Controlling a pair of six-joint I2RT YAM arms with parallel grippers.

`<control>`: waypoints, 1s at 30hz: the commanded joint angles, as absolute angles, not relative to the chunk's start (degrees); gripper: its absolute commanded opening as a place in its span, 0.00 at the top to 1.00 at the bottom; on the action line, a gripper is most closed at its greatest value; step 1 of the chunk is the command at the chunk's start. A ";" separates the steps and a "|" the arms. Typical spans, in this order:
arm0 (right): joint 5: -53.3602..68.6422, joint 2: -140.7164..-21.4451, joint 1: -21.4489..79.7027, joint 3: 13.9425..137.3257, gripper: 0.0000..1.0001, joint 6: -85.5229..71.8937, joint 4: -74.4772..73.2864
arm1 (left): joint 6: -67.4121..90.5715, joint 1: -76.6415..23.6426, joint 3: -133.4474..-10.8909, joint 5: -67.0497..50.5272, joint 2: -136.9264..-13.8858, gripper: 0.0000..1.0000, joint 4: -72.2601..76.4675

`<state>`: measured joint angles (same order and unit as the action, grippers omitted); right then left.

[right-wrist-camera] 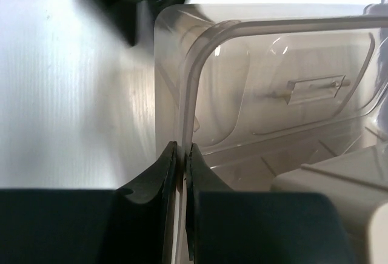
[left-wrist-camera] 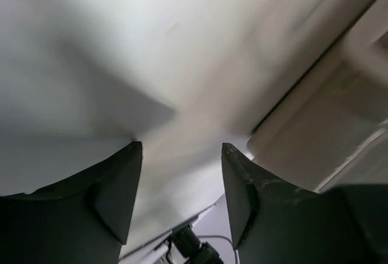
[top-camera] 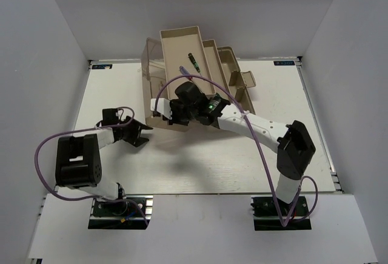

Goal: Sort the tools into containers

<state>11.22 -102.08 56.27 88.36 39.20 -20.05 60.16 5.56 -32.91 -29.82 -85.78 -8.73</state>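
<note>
Right wrist view only: your right gripper (right-wrist-camera: pixel 180 150) pinches the rim of the translucent lid (right-wrist-camera: pixel 267 76), fingers pressed together.
Left wrist view only: your left gripper (left-wrist-camera: pixel 180 155) is spread over nothing, with a toolbox (left-wrist-camera: pixel 315 136) corner just beside it.
Surface, room: white table (top-camera: pixel 212 167), plain white walls (top-camera: pixel 48 39).
Tool: the thin dark screwdriver (top-camera: pixel 193 59) lies in the toolbox's far tray, beyond your right gripper and apart from it.
</note>
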 commanded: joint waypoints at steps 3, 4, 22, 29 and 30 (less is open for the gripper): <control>14.32 -94.83 56.51 87.54 1.00 41.22 -11.51 | 59.24 5.98 -41.47 -30.23 -91.30 0.33 -1.58; 14.50 -94.40 56.60 87.37 1.00 41.05 -11.51 | 59.24 5.98 -43.75 -31.80 -92.28 0.33 -0.97; 19.61 -80.89 56.51 88.86 0.45 39.20 -18.12 | 58.71 4.13 -61.78 -41.40 -104.76 0.31 1.06; -22.65 -82.08 52.05 90.16 1.00 33.23 -5.63 | 59.23 4.13 -67.92 -43.15 -106.61 0.31 1.67; -24.59 -83.05 50.38 90.18 1.00 31.57 -5.36 | 59.24 3.61 -68.72 -43.76 -107.57 0.31 2.45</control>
<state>-1.74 -79.46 54.85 88.68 36.21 -10.81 58.94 5.28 -64.31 -37.91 -107.63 -1.04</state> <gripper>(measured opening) 0.004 0.682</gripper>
